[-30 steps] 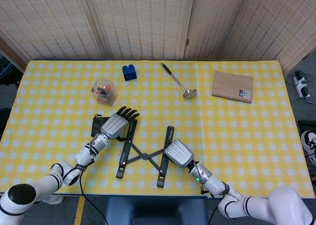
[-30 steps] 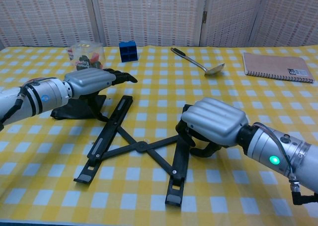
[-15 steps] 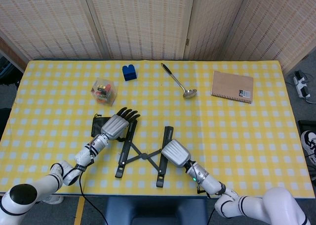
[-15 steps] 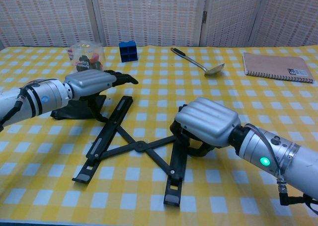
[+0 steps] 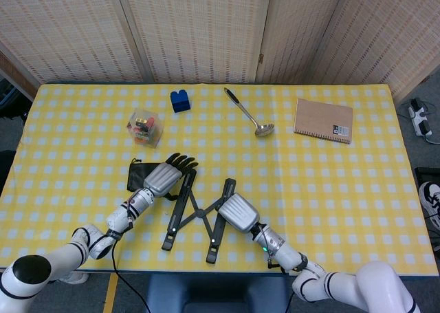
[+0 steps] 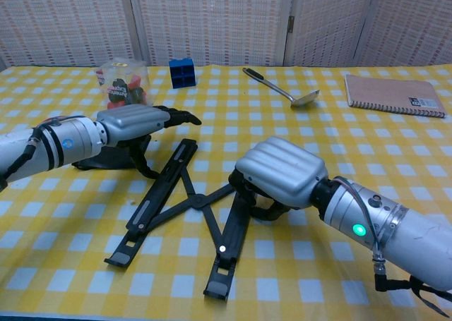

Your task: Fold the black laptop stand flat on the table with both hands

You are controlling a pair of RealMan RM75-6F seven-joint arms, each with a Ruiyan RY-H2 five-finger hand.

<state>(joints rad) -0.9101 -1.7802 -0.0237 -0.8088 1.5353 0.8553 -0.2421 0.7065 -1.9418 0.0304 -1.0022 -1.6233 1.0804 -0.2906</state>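
Black fingers (image 6: 263, 207) of the right hand (image 6: 279, 171) curl around the right bar of the laptop stand (image 6: 185, 201), clamped on it. The left hand (image 6: 133, 120) reaches over the stand's left bar with its fingers (image 6: 180, 116) stretched out and slightly apart, holding nothing; whether they touch the bar cannot be told. The stand lies low near the front edge of the desk (image 5: 330, 182), its bars crossed in a narrow X. A black pouch (image 5: 137, 175) sits just left of the left hand. Farther back are a clear box (image 5: 144, 128), a blue block (image 5: 180, 100), a ladle (image 5: 249, 111) and a notebook (image 5: 324, 120).
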